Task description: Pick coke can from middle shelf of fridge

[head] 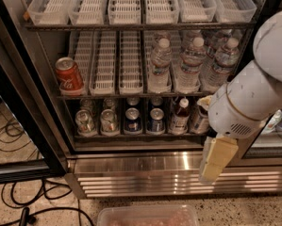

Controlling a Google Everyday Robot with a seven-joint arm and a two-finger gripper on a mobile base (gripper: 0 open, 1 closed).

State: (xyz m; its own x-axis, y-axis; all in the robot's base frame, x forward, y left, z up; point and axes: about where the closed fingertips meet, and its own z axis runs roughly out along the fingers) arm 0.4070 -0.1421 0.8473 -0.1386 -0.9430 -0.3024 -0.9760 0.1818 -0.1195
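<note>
Middle shelf (131, 96) holds a Coca-Cola-script coke can (69, 76) far left; end effector (211, 173) hangs lower right, grip unclear.

Gripper (217, 158) lower right hides part of fridge (145, 166) base; top cropped.

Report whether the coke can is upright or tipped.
Upright: the coke can stands left on the middle shelf, silver top up. The pincer hangs low right, outside the fridge.

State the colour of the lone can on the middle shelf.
Coke can: red, white script, camera view. Gripper lower right.
</note>
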